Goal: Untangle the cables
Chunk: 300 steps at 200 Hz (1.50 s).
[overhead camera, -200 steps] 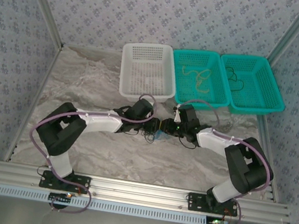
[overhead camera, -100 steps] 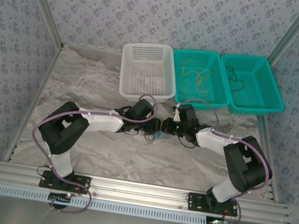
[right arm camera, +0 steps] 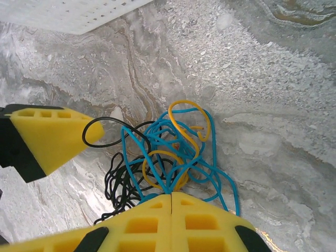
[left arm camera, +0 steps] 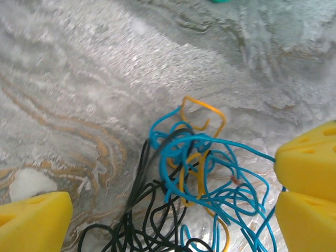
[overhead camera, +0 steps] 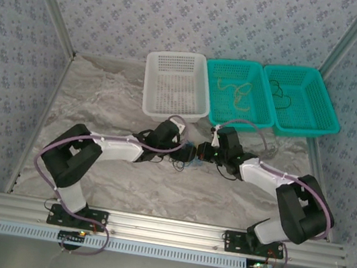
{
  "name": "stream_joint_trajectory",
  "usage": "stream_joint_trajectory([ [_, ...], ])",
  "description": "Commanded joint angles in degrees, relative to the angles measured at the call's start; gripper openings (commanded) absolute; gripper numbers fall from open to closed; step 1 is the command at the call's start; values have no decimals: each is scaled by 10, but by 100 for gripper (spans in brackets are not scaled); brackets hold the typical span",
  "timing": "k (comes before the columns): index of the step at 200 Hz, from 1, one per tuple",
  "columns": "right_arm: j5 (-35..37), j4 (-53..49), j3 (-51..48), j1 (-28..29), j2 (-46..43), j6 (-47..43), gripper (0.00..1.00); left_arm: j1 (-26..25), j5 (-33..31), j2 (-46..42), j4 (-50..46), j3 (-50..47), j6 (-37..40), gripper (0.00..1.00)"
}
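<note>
The cables [left arm camera: 194,173] lie as one knotted clump of blue, yellow and black cords on the marbled table, between the two grippers [overhead camera: 188,159]. My left gripper [left arm camera: 168,228] is open, and its yellow fingers [left arm camera: 31,220] stand wide on either side of the clump. Black strands lie low in the gap. My right gripper [right arm camera: 172,195] is shut on the clump [right arm camera: 168,152], with blue and yellow strands running into the seam between its pads. From above, the left gripper [overhead camera: 184,152] and right gripper [overhead camera: 202,153] face each other closely.
Three baskets stand along the back: a white basket [overhead camera: 171,112], a teal basket [overhead camera: 238,120] holding a yellow-tan cord [overhead camera: 234,90], and a second teal basket [overhead camera: 305,127] holding a black cord [overhead camera: 281,94]. The white basket's corner [right arm camera: 79,13] is close ahead of the right gripper.
The right arm's elbow has swung out to the right and the left arm has stayed in place. Both grippers stay at the clump.
</note>
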Motion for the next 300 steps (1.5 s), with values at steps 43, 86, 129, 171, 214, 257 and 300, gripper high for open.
stream_joint_trajectory([
  [43, -17, -30, 11, -12, -26, 50, 0, -42, -26, 12, 120, -20, 197, 99],
  [86, -15, -32, 15, -15, -33, 75, 0, -59, -35, 45, 147, -8, 208, 99],
  [129, -23, -24, 16, -15, -42, 91, 0, -63, -35, 84, 133, 19, 182, 93],
  [171, 12, -30, 6, -17, -82, 97, 0, -63, -25, 104, 105, 26, 159, 71],
  [214, 47, -39, -2, -25, -132, 96, 0, -63, -14, 119, 92, 31, 132, 43],
  [257, 77, -40, -12, -31, -181, 90, 0, -62, -22, 123, 87, 32, 123, 41],
  [300, 111, -62, -20, -41, -230, 77, 0, -58, -24, 124, 86, 31, 112, 41],
])
